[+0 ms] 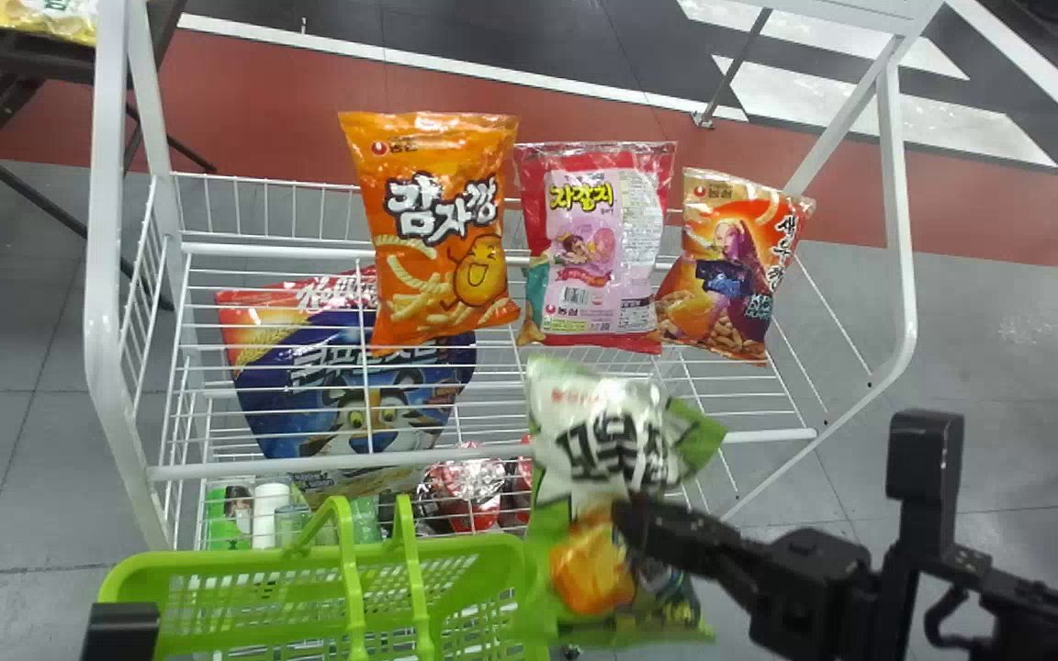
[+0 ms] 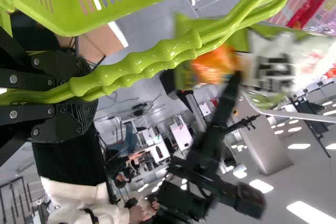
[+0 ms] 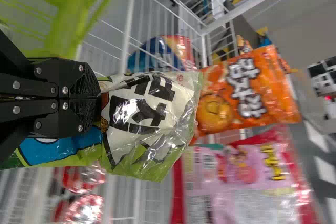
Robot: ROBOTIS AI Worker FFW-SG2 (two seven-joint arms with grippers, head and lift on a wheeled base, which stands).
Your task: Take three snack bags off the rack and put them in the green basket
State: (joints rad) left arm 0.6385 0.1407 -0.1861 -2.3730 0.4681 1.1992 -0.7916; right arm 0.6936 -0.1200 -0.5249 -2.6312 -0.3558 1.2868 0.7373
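The right gripper (image 1: 625, 523) is shut on a green-and-white snack bag (image 1: 607, 450), held upright in front of the rack (image 1: 309, 465), close beside the basket's right end. In the right wrist view the gripper (image 3: 97, 97) pinches this bag (image 3: 147, 114). At the head view's lower left shows a black part of the left gripper (image 1: 122, 632); in the left wrist view the gripper (image 2: 86, 94) is shut on the handles of the green basket (image 1: 455, 548). On the rack stand an orange bag (image 1: 442, 229), a pink-and-red bag (image 1: 593, 248) and an orange-red bag (image 1: 731, 266).
Lower in the rack are a big blue-and-red bag (image 1: 309, 395), red-and-silver packs (image 1: 474, 496) and a white container (image 1: 270, 514). White posts (image 1: 106, 275) rise at the rack's sides. The basket's handles (image 1: 354, 588) stand up above its rim. A dark table (image 1: 24, 60) stands behind, at the left.
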